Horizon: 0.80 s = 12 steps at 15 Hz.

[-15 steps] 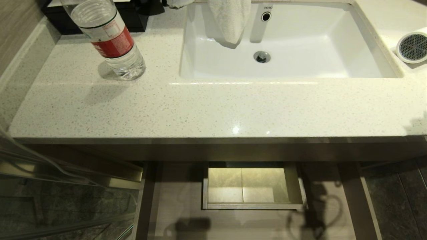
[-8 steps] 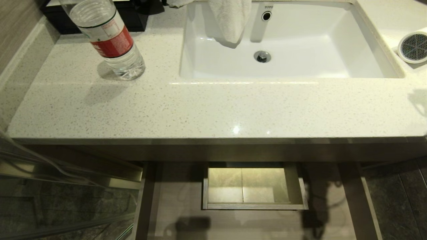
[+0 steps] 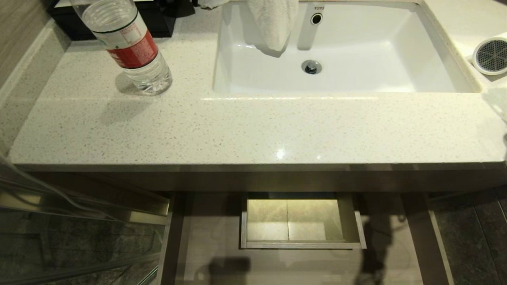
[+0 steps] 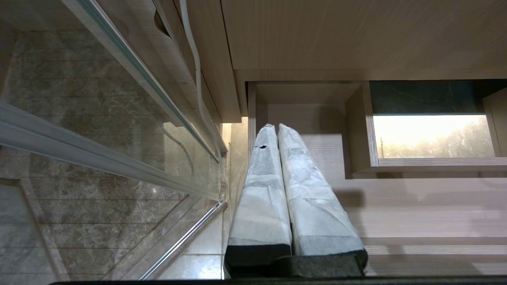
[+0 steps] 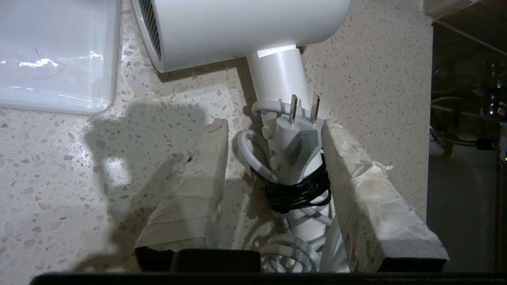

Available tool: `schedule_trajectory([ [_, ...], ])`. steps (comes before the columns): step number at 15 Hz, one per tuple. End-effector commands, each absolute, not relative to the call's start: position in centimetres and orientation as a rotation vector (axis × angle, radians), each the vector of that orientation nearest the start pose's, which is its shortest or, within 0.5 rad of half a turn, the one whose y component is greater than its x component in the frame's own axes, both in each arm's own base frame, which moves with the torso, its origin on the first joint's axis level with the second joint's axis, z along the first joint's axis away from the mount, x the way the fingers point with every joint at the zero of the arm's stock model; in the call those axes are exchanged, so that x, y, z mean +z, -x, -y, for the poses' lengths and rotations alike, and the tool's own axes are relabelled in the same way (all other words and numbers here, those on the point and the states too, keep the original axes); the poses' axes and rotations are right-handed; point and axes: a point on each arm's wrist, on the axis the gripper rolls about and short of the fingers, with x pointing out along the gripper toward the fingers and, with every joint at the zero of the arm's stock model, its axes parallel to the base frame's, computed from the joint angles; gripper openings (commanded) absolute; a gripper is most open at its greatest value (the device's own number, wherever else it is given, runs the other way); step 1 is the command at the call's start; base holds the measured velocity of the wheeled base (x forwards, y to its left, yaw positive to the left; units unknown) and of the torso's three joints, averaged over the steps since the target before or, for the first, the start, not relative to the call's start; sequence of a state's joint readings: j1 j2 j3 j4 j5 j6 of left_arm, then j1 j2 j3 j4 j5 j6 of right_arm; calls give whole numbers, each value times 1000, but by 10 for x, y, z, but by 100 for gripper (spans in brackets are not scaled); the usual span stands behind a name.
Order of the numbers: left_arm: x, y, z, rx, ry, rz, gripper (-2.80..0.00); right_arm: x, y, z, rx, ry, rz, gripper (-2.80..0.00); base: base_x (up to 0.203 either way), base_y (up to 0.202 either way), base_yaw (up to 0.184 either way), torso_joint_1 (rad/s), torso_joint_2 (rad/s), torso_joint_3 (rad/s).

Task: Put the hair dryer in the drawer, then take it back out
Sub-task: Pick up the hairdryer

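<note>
Head view crops the hair dryer (image 3: 491,55); right tool (image 5: 273,126) spread around its handle, left tool (image 4: 277,130) together

A speckled white countertop (image 3: 245,126) bears a clear water bottle (image 3: 130,47) at ten o'clock, a sunken white sink (image 3: 396,75) at twelve, and the hair dryer (image 3: 491,55) lying at two o'clock.

Head view steeply down on counter (image 3: 253,130), right wrist close over hair dryer (image 5: 245,31), left wrist low facing drawer (image 4: 431,166)
</note>
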State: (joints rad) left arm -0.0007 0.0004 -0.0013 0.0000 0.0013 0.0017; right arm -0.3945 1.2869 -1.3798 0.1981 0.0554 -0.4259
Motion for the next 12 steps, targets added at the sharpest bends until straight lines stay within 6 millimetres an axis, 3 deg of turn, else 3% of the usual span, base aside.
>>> schedule_trajectory([
  [1, 76, 23, 0, 1, -2, 2, -280, 367, -176, 72, -308, 399, -185, 0, 0, 0, 0, 0, 0, 0],
  [12, 76, 23, 0, 2, -2, 2, -280, 370, -217, 93, -329, 395, -154, 0, 0, 0, 0, 0, 0, 0],
])
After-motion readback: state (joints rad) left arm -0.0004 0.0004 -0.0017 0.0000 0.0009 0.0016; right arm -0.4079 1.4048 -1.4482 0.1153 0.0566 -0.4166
